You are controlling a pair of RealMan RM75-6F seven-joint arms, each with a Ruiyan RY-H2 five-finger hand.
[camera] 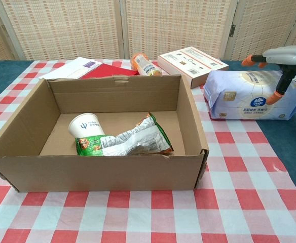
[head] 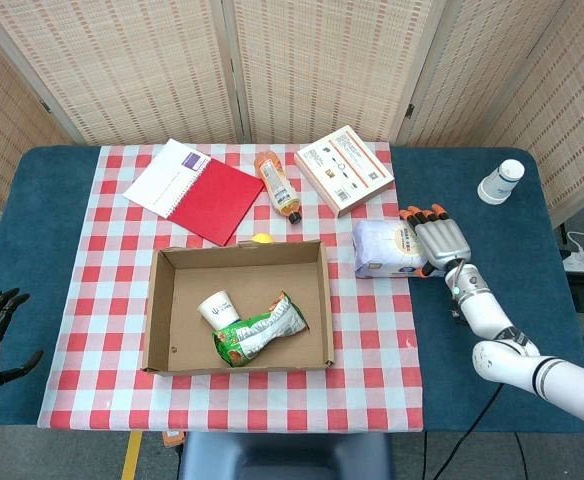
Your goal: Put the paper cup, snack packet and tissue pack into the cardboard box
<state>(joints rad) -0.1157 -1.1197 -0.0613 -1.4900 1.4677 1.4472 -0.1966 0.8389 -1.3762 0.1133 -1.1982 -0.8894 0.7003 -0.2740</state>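
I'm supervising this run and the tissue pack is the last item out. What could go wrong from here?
1. The right hand lies over only the tissue pack's right end; the soft pack might sag or slip when lifted.
2. The cardboard box's right wall stands between the pack and the box's inside; a low carry could catch it.

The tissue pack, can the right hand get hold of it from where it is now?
Probably yes. The right hand is already over the right end of the tissue pack, fingers spread across its top, and nothing lies between them. The cardboard box sits just to the pack's left, open-topped.
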